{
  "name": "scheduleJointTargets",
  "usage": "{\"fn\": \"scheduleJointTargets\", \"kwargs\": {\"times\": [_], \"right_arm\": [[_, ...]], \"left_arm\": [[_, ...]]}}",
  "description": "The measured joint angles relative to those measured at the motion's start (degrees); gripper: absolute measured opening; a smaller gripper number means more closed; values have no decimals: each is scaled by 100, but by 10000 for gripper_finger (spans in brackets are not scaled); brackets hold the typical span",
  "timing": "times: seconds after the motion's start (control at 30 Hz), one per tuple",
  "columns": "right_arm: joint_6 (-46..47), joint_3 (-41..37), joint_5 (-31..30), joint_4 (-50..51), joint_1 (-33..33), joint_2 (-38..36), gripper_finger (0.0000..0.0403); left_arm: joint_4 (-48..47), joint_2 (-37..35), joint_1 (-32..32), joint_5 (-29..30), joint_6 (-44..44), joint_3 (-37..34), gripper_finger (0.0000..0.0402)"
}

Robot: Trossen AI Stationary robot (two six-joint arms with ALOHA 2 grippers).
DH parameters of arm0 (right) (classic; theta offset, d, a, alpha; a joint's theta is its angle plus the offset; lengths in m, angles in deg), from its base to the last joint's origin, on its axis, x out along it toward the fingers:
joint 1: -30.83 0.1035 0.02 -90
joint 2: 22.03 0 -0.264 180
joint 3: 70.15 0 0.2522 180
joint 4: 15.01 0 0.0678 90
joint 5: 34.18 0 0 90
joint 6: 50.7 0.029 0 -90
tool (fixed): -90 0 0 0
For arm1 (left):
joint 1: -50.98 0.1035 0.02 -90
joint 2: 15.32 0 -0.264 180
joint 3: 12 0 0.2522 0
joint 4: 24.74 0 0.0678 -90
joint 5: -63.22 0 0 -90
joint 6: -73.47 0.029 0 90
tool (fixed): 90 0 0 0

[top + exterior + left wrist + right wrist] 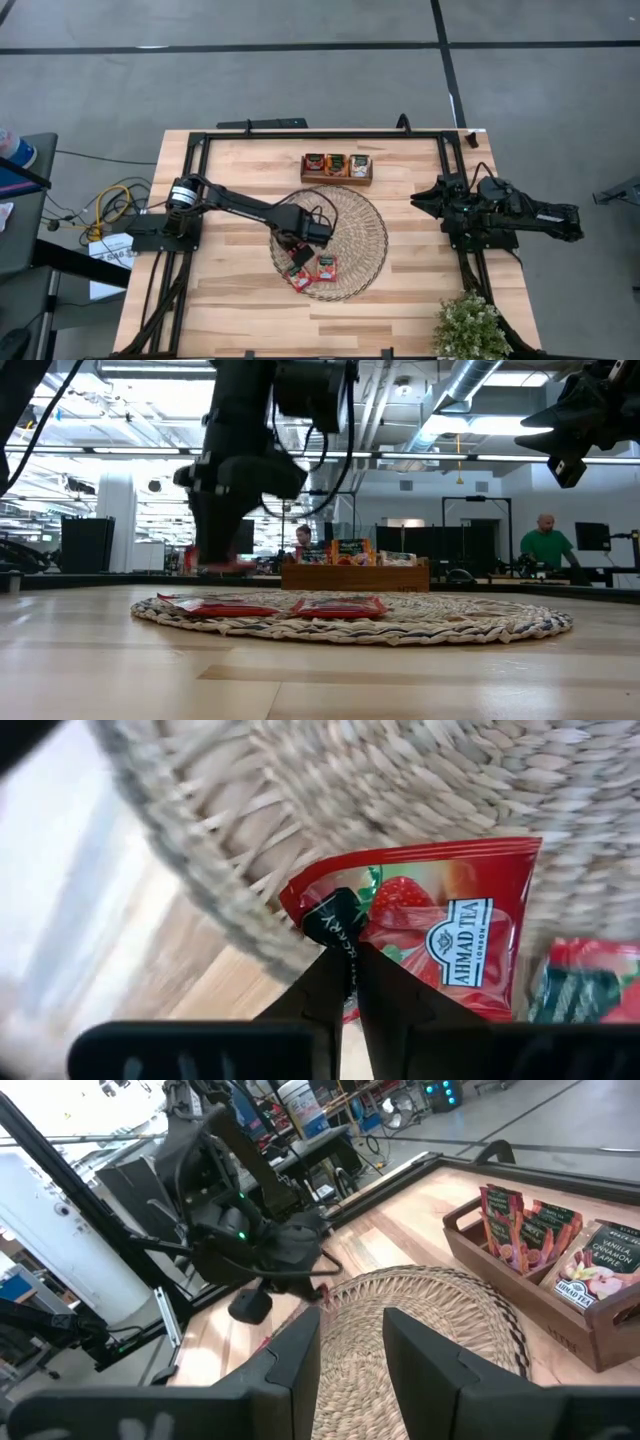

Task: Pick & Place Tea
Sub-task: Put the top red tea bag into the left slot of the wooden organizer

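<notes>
1. Left gripper, seen from above, sits low over the near-left part of the round woven mat in the middle of the desk. Two red tea sachets lie on the mat just beside it. A wooden tray beyond the mat already holds sachets in its three compartments, which is probably where the tea is meant to go. The right gripper waits over the desk's right side, well apart from the mat.

2. From desk height, the left arm hangs over the mat's left side with a red sachet at its tip, raised clear of the weave. Two more sachets lie flat on the mat, and the tray stands behind it. People sit in the room beyond.

3. The left wrist view settles the grip: the two dark fingers are pressed almost together on the edge of a red strawberry sachet, pinching it near one corner. A thin flat packet offers little else to catch, so an edge pinch seems sensible; it may swing from so small a hold.

4. The right wrist view shows its own fingers standing partly apart with nothing between them, looking across the mat at the left arm and the filled tray.
</notes>
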Motion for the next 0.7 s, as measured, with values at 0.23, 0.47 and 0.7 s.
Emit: {"fn": "scheduleJointTargets", "kwargs": {"times": [0.23, 0.47, 0.7], "right_arm": [[0, 0, 0, 1, 0, -2, 103], [0, 0, 0, 1, 0, -1, 103], [0, 0, 0, 0, 0, 0, 103]], "left_arm": [[-1533, -16, -17, 1220, 116, 1181, 18], [-2214, -34, 22, 3636, 1074, 2302, 18], [-2121, -37, 225, 5221, 2634, 2453, 18]]}}
